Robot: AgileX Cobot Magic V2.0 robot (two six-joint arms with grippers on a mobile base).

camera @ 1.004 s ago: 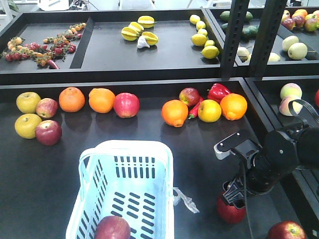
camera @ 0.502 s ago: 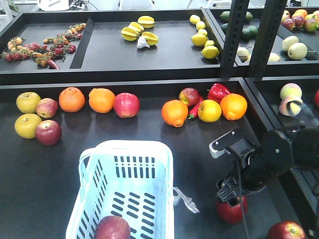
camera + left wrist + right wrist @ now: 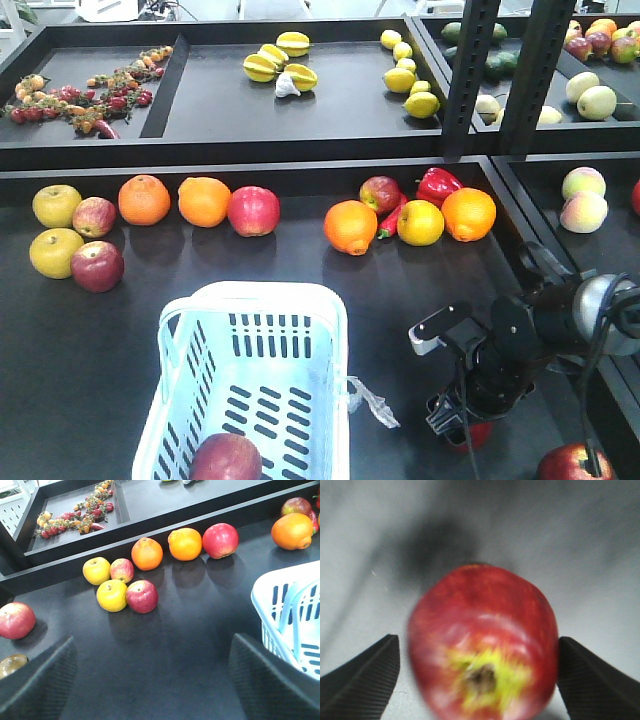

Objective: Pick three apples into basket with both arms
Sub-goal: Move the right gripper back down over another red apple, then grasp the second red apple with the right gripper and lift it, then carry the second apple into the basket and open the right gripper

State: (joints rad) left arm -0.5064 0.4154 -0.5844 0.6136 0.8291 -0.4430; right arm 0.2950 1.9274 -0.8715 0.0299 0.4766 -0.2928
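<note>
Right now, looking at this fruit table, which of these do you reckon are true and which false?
1. An apple lies in the basket. True.
2. The right tool is set around an orange. False: a red apple sits between its two open sides.
3. The left tool is empty. True: it is open, with only bare table in front of it.
4. The red pepper lies in the basket. False: it lies among the fruit in the row at the back of the table.
</note>
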